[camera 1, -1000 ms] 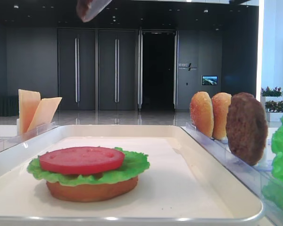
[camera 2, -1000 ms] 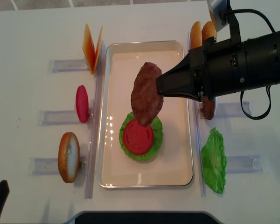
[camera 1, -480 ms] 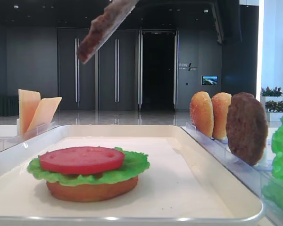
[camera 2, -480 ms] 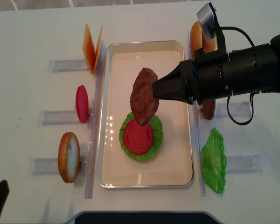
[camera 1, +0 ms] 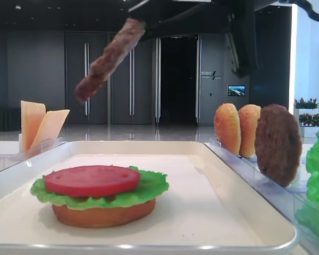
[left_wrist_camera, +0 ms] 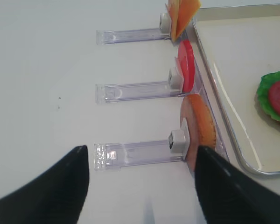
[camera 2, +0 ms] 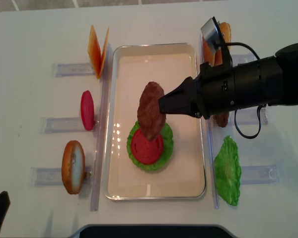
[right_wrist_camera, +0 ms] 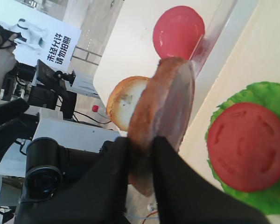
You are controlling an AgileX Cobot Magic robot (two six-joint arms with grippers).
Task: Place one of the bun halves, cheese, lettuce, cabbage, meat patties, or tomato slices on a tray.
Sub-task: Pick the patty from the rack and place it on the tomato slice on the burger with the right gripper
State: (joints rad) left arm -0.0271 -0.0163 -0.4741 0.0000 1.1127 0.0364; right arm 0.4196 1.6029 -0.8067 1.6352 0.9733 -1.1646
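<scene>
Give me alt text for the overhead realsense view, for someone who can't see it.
The right gripper holds a brown meat patty tilted above a white tray, over a stack of bun half, lettuce and tomato slice. Cheese, tomato, buns and lettuce stand in clear racks beside the tray.

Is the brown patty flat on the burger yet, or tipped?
Tipped. The meat patty hangs slanted in the right gripper, above the tomato slice.

A: What rests directly on the white worktop [camera 2: 35, 44]?

B: The white tray [camera 2: 196, 148], at centre. Left of the tray, three clear holder racks [camera 2: 54, 123] carry cheese [camera 2: 98, 49], a tomato slice [camera 2: 87, 110] and a bun half [camera 2: 73, 166].

A: And right of the tray?

B: Racks with bun halves [camera 1: 238, 129], a meat patty [camera 1: 278, 143] and a lettuce leaf [camera 2: 227, 171].
</scene>
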